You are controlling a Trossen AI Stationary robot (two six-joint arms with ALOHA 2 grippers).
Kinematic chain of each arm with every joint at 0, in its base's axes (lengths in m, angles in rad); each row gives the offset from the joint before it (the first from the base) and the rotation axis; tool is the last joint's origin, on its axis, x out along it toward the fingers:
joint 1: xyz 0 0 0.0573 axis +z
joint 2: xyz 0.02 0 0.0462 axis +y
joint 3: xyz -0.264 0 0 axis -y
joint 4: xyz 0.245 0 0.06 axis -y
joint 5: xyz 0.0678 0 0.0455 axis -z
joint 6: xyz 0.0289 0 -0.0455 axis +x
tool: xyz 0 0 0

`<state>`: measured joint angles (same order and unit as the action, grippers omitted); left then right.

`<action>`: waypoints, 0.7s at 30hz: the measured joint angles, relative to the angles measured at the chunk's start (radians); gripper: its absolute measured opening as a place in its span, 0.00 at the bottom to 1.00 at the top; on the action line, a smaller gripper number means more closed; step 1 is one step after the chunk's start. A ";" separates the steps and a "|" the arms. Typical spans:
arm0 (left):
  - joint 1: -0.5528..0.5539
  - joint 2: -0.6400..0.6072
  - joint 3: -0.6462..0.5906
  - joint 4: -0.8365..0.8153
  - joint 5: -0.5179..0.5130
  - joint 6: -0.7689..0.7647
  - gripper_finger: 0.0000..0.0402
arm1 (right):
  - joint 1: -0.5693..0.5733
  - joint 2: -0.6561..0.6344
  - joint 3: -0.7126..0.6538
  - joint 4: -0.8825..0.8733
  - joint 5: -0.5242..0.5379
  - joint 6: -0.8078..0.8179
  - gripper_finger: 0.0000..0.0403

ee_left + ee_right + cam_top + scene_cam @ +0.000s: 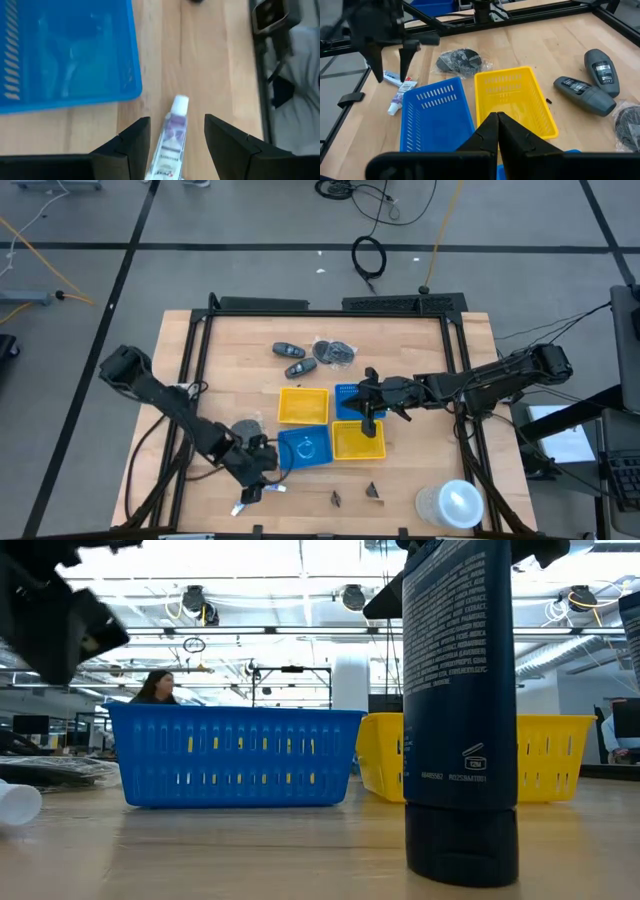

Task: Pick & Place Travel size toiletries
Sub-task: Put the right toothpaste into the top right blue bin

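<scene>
Left pincer [174, 142] wide, straddling a tube [171, 136] on the counter [230, 360], at seven o'clock of the blue tray [305, 447]. Farther, right pincer [496, 125] closed, empty, above the other blue tray.

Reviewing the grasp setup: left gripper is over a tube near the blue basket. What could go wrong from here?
1. The left gripper straddles the tube open; the tube lies slightly skewed, so closing may pinch it off-centre.
2. A second tube lies close beside it and may get nudged.
3. The blue basket edge is near; a swing could clip it.
</scene>
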<state>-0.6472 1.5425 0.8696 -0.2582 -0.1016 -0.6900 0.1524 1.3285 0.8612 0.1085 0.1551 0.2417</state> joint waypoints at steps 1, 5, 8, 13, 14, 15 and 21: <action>-0.004 0.014 0.000 0.014 0.002 -0.007 0.46 | 0.000 0.000 0.000 0.000 0.000 0.000 0.01; -0.017 0.055 0.000 0.056 0.016 -0.029 0.46 | 0.000 0.000 0.000 0.000 0.000 0.000 0.01; -0.027 0.083 0.000 0.057 0.018 -0.031 0.46 | 0.000 0.000 0.000 0.000 0.000 0.000 0.01; -0.029 0.124 0.000 0.059 0.033 -0.037 0.46 | 0.000 0.000 0.000 0.000 0.000 0.000 0.01; -0.029 0.131 0.000 0.060 0.039 -0.040 0.46 | 0.000 0.000 0.000 0.000 0.000 0.000 0.01; -0.029 0.138 0.000 0.058 0.041 -0.043 0.46 | 0.000 0.000 0.000 0.000 0.000 0.000 0.01; -0.029 0.168 0.000 0.051 0.046 -0.038 0.46 | 0.000 0.000 0.000 0.000 0.000 0.000 0.01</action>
<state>-0.6762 1.7108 0.8696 -0.2077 -0.0558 -0.7277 0.1524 1.3285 0.8610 0.1081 0.1552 0.2414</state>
